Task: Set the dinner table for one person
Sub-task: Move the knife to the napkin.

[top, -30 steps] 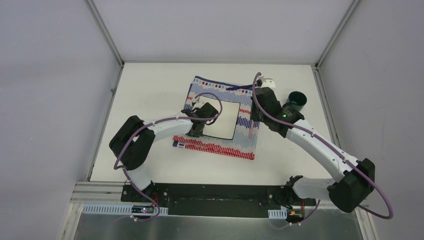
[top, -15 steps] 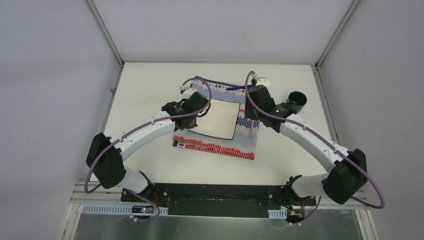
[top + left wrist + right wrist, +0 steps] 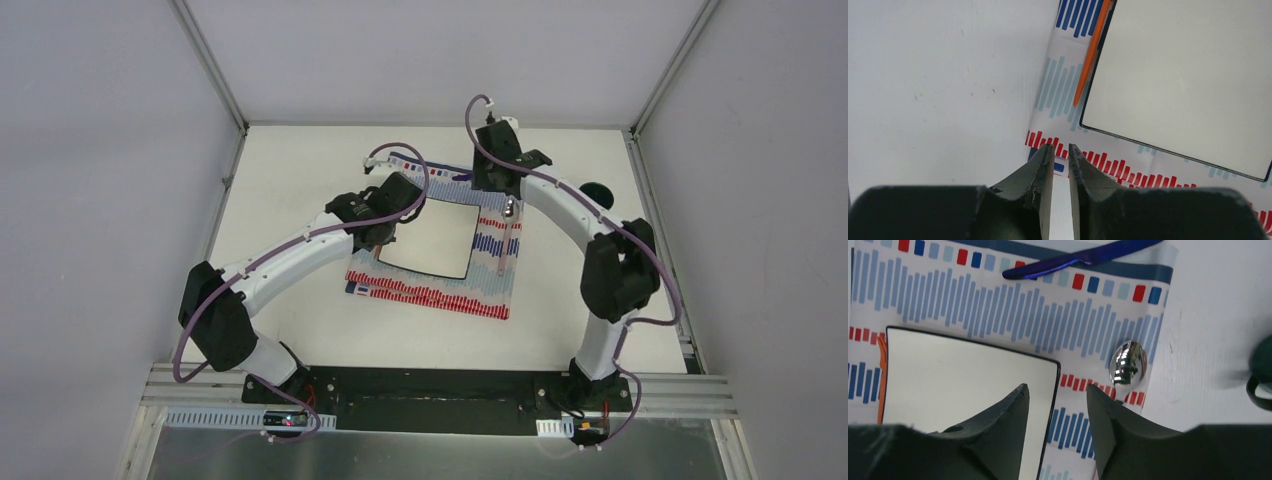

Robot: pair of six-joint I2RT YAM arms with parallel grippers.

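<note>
Both empty: my right gripper (image 3: 1057, 390) spread above the plate (image 3: 963, 380) edge, my left gripper (image 3: 1060, 149) barely parted, seemingly over the cloth (image 3: 1058, 85) corner, dinner table (image 3: 938, 75) alongside.

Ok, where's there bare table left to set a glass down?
Bare dinner table lies far-left of the striped cloth, and in the near strip between the cloth and the table's near edge. Crowded: the cloth, carrying plate, spoon, knife; the mug sits far right.
</note>
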